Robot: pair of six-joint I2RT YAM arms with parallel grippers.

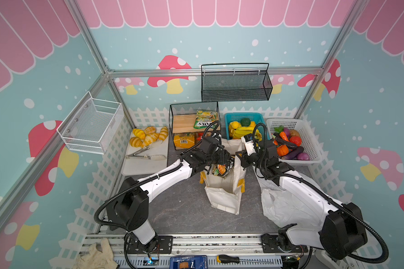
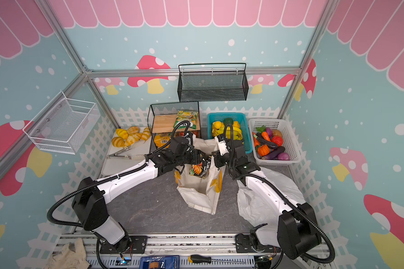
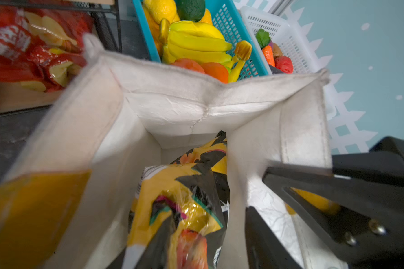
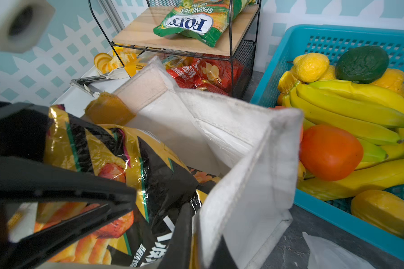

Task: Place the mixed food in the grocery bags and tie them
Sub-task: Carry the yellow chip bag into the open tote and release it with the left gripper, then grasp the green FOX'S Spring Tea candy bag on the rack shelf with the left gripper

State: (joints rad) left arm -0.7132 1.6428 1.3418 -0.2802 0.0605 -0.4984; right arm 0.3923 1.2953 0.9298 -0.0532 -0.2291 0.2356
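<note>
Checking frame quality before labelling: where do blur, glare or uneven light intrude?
Both top views: evenly lit and sharp, no harsh shadows. Left wrist view: the cream canvas tote is smeared on its near side, and glare sits on the gold-black crinkly snack packet. Right wrist view: the tote's rim is soft, while the green-white snack packet reads crisply.

Green-white packet (image 4: 196,23) reads "FOX'S SPRING TEA".
</note>
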